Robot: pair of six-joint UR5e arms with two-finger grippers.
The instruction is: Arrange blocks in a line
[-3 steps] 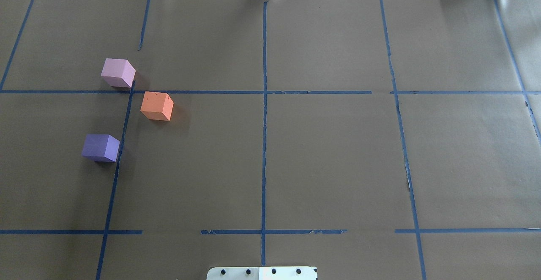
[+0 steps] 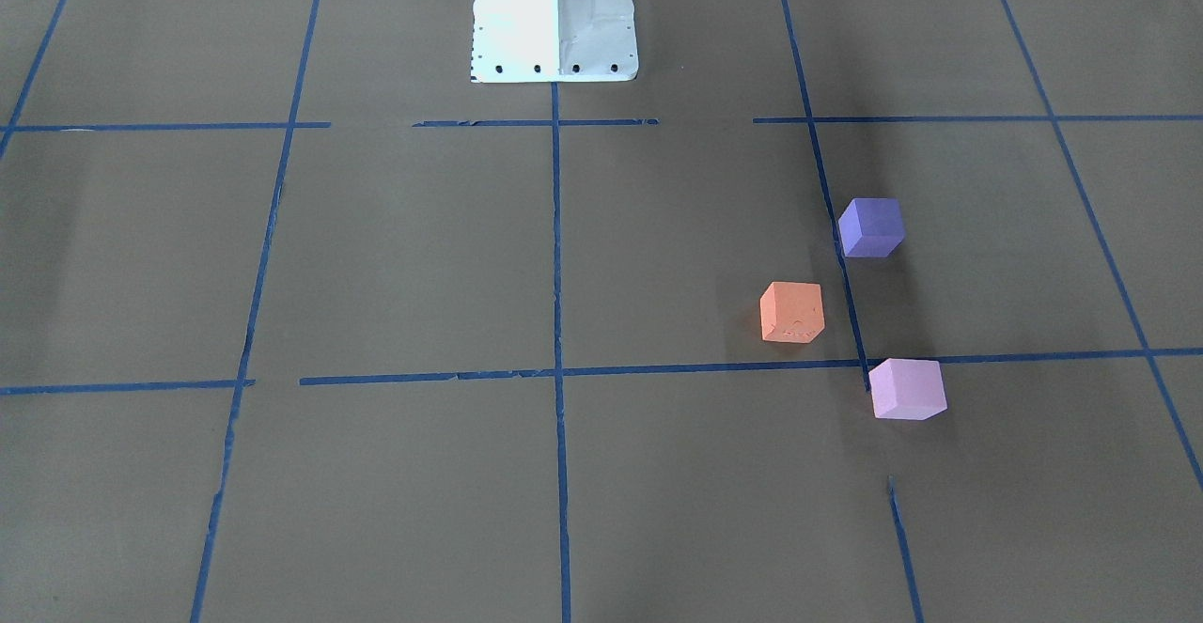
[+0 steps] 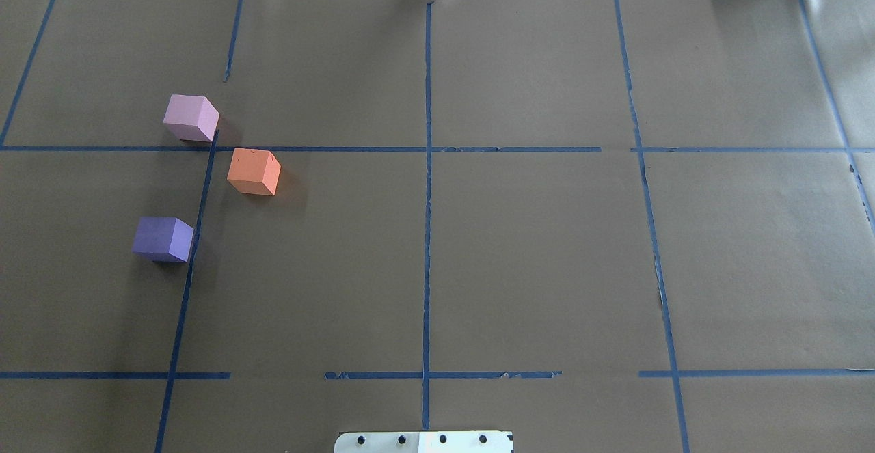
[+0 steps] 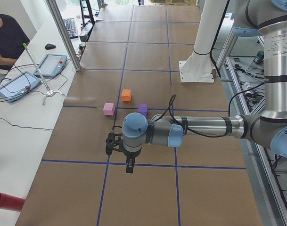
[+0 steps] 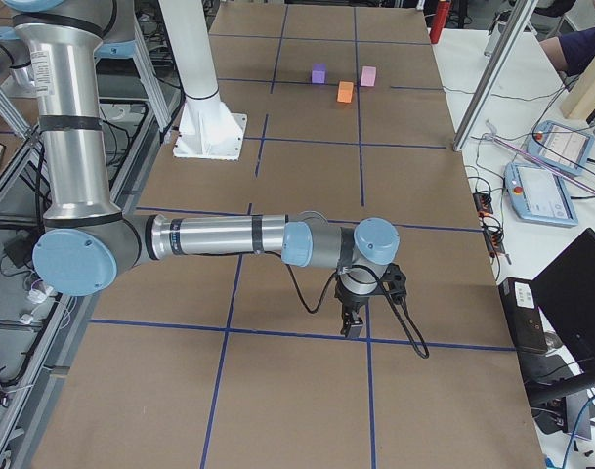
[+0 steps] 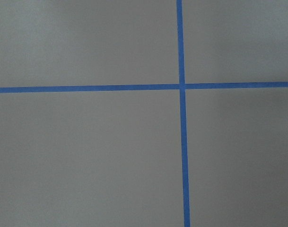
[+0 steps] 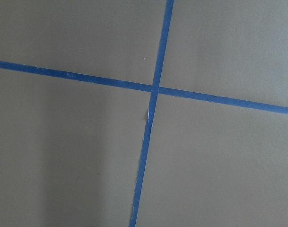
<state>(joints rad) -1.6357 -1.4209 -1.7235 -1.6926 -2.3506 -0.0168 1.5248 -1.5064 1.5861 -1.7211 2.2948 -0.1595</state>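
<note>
Blocks: three cubes sit on the left half of the table, apart from one another and not in a line.
Pink block (image 3: 191, 117): farthest from the robot; its near right corner sits at a tape crossing.
Orange block (image 3: 253, 172): just right of the pink one and a little nearer, on the right side of the tape line (image 3: 203, 193) that runs between the blocks.
Purple block (image 3: 163, 238): nearest the robot, on the left side of that line with its right edge just beside it.
Left claw (image 4: 129, 168): it hangs point-down over the paper at the table's left end, with a tape line below it. All three blocks lie well apart from it, farther in toward the table's middle. I cannot tell whether the fingers are spread or pressed together; it shows only in the side view.
Left wrist view: only brown paper and one tape crossing, no block.
Right claw (image 5: 354, 327): it hangs point-down over a tape line at the table's right end. The blocks are far off at the other end of the table. Again I cannot tell how the fingers stand.
Right wrist view: paper and a tape crossing, nothing else.
Table (image 3: 533, 255): covered in brown paper with a blue tape grid.
Base (image 3: 424, 441): white plate at the near edge, in the middle.
</note>
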